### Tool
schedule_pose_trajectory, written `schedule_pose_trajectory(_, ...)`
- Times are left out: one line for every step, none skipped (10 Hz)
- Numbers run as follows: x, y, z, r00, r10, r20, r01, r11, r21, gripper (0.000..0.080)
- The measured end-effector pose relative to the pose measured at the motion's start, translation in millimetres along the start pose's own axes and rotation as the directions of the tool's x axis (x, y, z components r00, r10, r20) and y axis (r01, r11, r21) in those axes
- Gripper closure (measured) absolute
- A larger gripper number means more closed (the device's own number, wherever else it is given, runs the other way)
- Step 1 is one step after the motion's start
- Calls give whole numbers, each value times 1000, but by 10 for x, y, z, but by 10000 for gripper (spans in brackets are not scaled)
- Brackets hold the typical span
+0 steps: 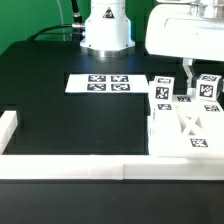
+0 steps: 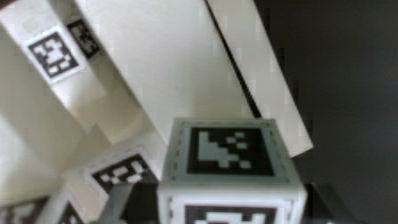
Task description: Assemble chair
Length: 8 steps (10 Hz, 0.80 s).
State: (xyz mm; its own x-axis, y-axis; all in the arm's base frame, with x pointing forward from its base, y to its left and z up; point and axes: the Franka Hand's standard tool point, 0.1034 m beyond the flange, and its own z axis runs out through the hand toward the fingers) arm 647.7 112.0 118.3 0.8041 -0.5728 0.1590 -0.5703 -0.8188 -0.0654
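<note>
black worktop (image 1: 70, 120): chair (image 1: 185, 125) parts clustered, frame raised, joined; fingers (image 2: 222, 205) pinching tagged block (image 2: 226, 160); assembly well advanced.

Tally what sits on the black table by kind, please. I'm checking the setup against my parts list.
marker board: 1
cross-braced frame: 1
tagged chair blocks: 2 clearly visible in the exterior view; more may be hidden behind the arm
Total: 4
</note>
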Motion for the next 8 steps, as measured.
schedule_pose_trajectory(-1, -1, 0, 998, 64, 0, -64, 998, 0, 512)
schedule_pose_trajectory(-2, -2, 0, 994, 109, 0, -109, 994, 0, 512)
schedule_pose_trajectory(-5, -5, 0, 982, 188, 1, -188, 982, 1, 511)
schedule_pose_trajectory(-6, -6, 0, 966, 257, 2, -257, 966, 1, 511)
schedule_pose_trajectory(-6, -6, 0, 949, 316, 2, -316, 949, 1, 511)
schedule_pose_trajectory(-6, -5, 0, 937, 349, 2, -349, 937, 1, 511)
schedule_pose_trajectory(-5, -5, 0, 906, 424, 3, -424, 906, 1, 511)
schedule_pose_trajectory(-4, -3, 0, 881, 472, 3, -472, 881, 1, 511)
